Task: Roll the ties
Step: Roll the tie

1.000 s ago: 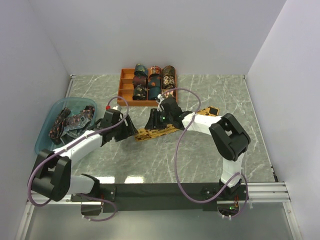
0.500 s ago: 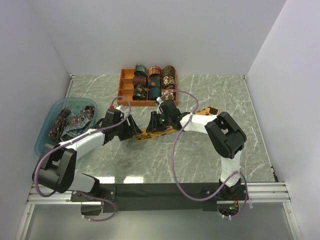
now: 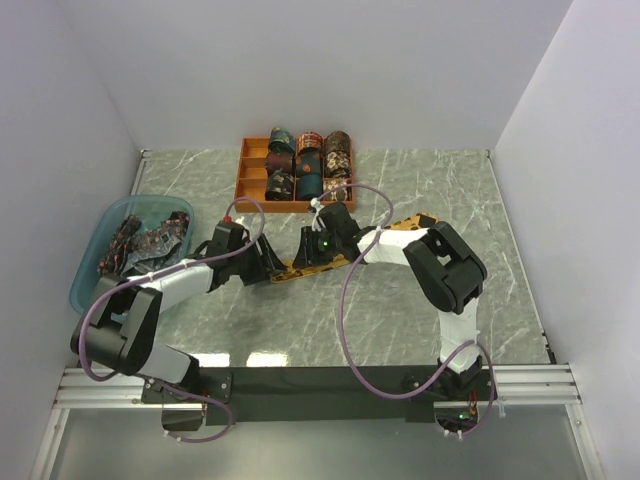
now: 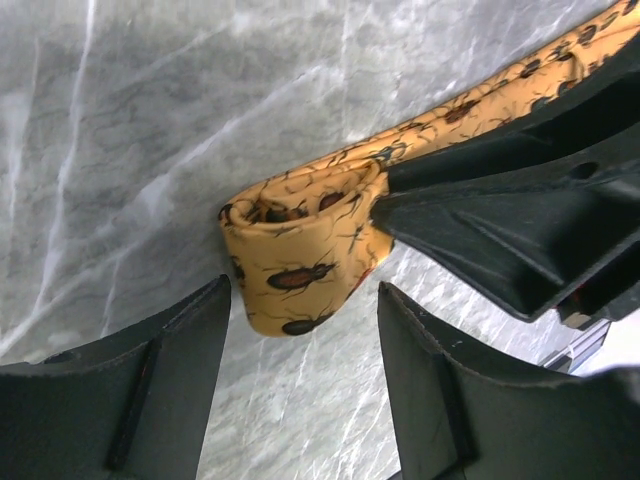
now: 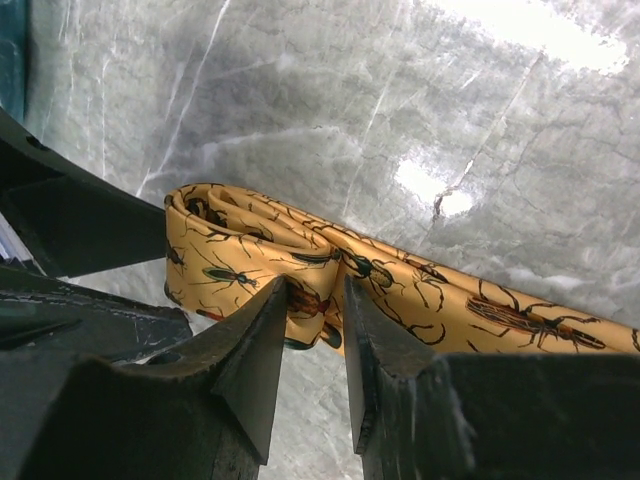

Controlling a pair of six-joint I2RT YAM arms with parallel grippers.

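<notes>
A mustard-gold tie [image 3: 405, 224] with beetle motifs lies flat across the table, its left end wound into a small loose roll [image 4: 300, 250]. My right gripper [image 5: 315, 310] is shut on the roll's layers [image 5: 240, 255], pinching the fabric from the right side. My left gripper [image 4: 305, 385] is open and empty just left of the roll, which sits beyond its fingertips without touching them. In the top view the left gripper [image 3: 270, 262] and the right gripper [image 3: 305, 252] face each other across the roll.
An orange compartment tray [image 3: 250, 172] at the back holds several rolled ties [image 3: 310, 165]. A translucent blue basin [image 3: 92, 275] at the left holds loose dark ties [image 3: 145, 243]. Walls close the table on three sides.
My left gripper has moved right, closer to the rolled end. My right gripper has moved down and closed further.
</notes>
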